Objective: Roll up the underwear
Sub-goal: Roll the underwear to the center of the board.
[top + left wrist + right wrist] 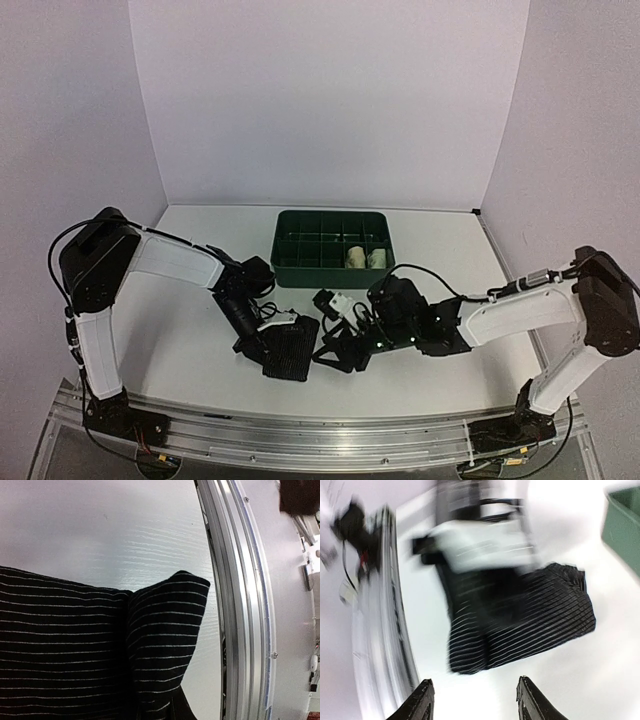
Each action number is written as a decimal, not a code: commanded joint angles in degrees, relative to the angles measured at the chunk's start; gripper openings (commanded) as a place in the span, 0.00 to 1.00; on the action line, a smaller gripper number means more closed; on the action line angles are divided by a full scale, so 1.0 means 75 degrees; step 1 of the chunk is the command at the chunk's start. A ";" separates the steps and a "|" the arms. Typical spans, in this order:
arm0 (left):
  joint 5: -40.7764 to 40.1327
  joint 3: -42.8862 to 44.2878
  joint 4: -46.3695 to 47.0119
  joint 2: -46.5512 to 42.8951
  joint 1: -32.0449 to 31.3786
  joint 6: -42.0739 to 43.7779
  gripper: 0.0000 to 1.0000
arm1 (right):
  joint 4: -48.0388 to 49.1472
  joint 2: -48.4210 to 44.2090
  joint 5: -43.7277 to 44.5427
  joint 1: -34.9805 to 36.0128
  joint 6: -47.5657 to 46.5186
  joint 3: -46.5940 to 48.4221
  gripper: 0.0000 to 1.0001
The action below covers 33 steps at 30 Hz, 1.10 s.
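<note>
**Flanking the striped underwear, both arms low near the front of the table**

The left arm (170, 262) angles down from its base toward mid-table. The left gripper (262, 338) sits at the left edge of the underwear (292, 350). Its fingers show in no view: its own wrist camera is filled with cloth and the right wrist view is blurred, but the jaws are nearly closed.

The underwear is black with thin white stripes. It lies as a folded bundle on the white table (190, 330), near the front edge and close to the aluminium rail (300, 425). The left wrist view shows one flap doubled over, next to the rail.

Behind the underwear stands the green bin (300, 272), apart from it and divided into compartments. Two cream rolls (366, 257) sit in its front right cells.

The right gripper (477, 700) is just right of the underwear, pointing at it. Its fingers (423, 702) are spread apart with only bare table between them, and they do not touch the cloth.
</note>
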 commanded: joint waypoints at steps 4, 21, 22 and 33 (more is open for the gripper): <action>0.1058 0.0206 -0.0208 0.0601 0.0412 -0.0905 0.00 | -0.0443 0.0867 0.3755 0.1741 -0.4303 0.0825 0.57; 0.1135 0.0158 -0.0153 0.0806 0.0503 -0.0889 0.00 | -0.1282 0.2884 0.3476 0.1835 -0.4724 0.2313 0.41; 0.1121 0.0147 -0.0161 0.0800 0.0515 -0.0849 0.00 | -0.1353 0.2916 0.3431 0.1831 -0.4599 0.2328 0.35; 0.0741 -0.0600 0.0152 -0.1386 0.0621 0.0584 0.60 | -0.2515 0.2651 0.1627 0.1632 -0.2372 0.2269 0.00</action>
